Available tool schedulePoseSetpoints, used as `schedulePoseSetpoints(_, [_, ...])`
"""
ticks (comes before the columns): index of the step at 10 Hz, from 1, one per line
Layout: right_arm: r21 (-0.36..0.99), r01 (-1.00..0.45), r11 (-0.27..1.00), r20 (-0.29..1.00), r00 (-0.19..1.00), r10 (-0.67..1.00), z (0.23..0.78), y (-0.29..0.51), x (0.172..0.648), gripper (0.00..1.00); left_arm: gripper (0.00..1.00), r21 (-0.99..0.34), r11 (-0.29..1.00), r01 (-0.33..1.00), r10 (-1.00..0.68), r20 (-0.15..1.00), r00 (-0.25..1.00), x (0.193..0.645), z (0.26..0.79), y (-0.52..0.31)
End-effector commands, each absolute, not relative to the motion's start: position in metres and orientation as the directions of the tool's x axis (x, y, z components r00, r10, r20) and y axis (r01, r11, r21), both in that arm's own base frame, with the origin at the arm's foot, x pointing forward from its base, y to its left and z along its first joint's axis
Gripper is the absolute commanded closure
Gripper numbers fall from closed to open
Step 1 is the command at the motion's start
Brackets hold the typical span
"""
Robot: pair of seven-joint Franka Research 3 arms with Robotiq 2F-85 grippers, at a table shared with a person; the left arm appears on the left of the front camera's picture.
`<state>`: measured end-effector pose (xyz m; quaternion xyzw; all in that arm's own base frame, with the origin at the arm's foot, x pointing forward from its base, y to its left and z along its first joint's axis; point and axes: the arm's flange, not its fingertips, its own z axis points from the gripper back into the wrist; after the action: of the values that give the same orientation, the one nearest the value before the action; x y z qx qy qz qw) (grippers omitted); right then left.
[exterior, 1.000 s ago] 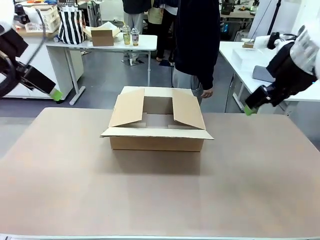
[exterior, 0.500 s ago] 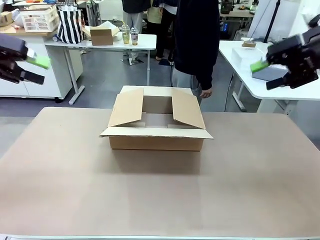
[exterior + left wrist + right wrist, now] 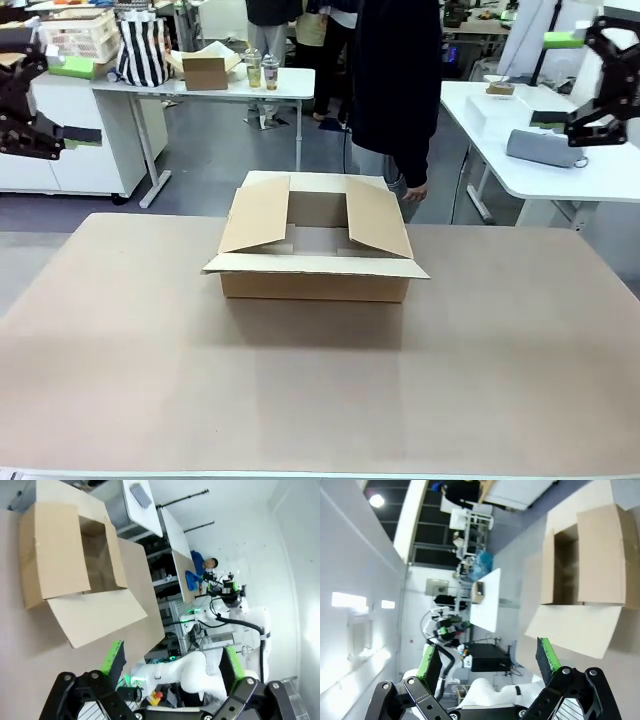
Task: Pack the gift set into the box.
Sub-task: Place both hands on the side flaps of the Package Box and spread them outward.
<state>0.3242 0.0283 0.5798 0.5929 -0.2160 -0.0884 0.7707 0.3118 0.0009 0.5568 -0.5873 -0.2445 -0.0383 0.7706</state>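
Item 1: wide, flat, pale brown table (image 3: 320, 390).

Item 2: person in a dark top (image 3: 395, 80), standing at the far edge just behind the carton, one hand (image 3: 413, 188) hanging near its far right corner.

Item 3: large plain brown corrugated cardboard box (image 3: 315, 255), resting on the table's middle towards the far side, all four flaps open.

Item 4: left gripper (image 3: 80, 102), raised at the table's left, well apart from the box, jaws spread wide, grasping nothing.

Item 5: right gripper (image 3: 555, 78), raised at the right, likewise spread and unladen.
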Motion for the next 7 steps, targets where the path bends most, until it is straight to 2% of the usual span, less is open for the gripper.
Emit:
schedulePoseSetpoints(1, [0.922, -0.138, 0.362, 0.274, 0.892, -0.360, 0.586, 0.028, 0.319, 0.00, 0.00, -0.871, 0.294, 0.394, 0.204, 0.459, 0.864, 0.308, 0.561, 0.003])
schedulePoseSetpoints(5, [0.922, -0.138, 0.362, 0.274, 0.892, -0.360, 0.586, 0.028, 0.319, 0.00, 0.00, -0.878, 0.308, 0.367, 0.200, 0.437, 0.877, 0.303, 0.561, 0.004])
schedulePoseSetpoints(7, [0.922, -0.138, 0.362, 0.274, 0.892, -0.360, 0.586, 0.028, 0.319, 0.00, 0.00, -0.870, 0.446, 0.209, 0.177, 0.315, 0.932, 0.337, 0.580, -0.037])
